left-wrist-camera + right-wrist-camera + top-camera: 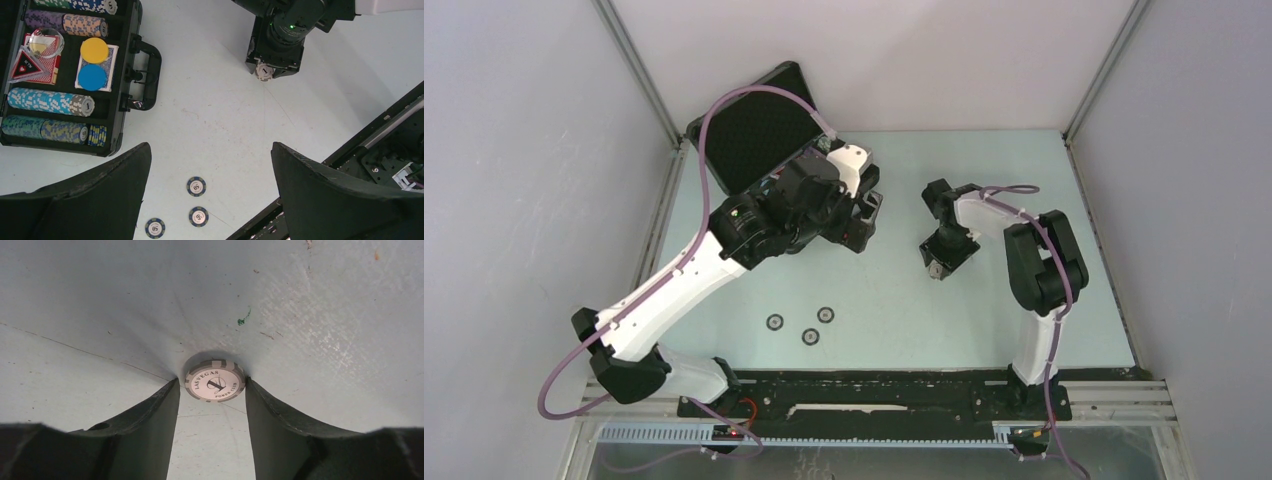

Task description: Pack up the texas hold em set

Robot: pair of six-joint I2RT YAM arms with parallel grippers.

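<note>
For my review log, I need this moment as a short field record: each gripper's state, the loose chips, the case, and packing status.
left gripper: open, empty, above the table beside the case
right gripper: closing on a grey chip, not yet held
loose chips: three blue chips flat on the table, not touching one another
case: open; holds chip rows, a yellow disc and a blue disc
packing: unfinished
</note>
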